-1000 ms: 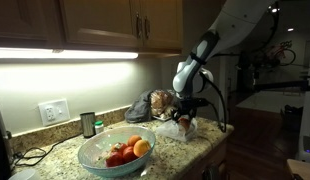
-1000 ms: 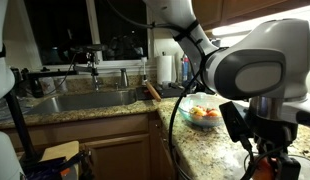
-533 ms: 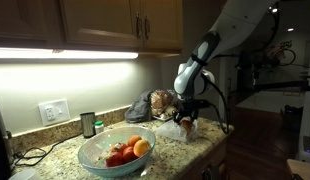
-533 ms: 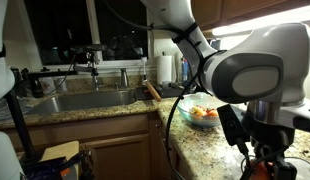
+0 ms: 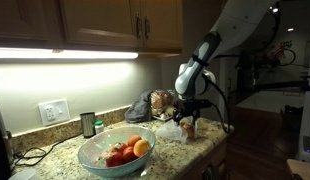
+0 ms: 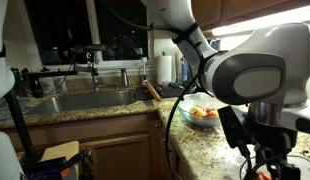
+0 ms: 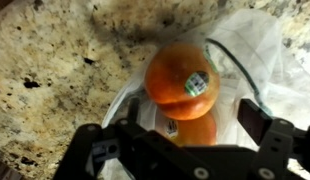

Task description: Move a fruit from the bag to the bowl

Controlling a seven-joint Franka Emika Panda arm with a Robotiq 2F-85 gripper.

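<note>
The clear plastic bag (image 7: 257, 52) lies on the granite counter and holds two orange fruits. The upper fruit (image 7: 180, 77) has a sticker, and a second fruit (image 7: 191, 128) lies under it. My gripper (image 7: 180, 148) is open just above them, with one finger on each side of the bag's mouth and nothing held. In an exterior view my gripper (image 5: 187, 119) hangs over the bag (image 5: 172, 129). The large pale blue-green bowl (image 5: 98, 158) stands beside it with several fruits inside. The bowl also shows in the other exterior view (image 6: 202, 120).
A dark grey cloth bag (image 5: 143, 105) lies behind the clear bag, against the wall. A small dark jar (image 5: 88, 124) stands by a wall outlet. A sink (image 6: 90, 99) is set in the counter beyond the bowl. The counter edge is close to the bag.
The gripper has let go of a fruit. The arm has shifted very slightly over the bag, and the gripper has opened wider.
</note>
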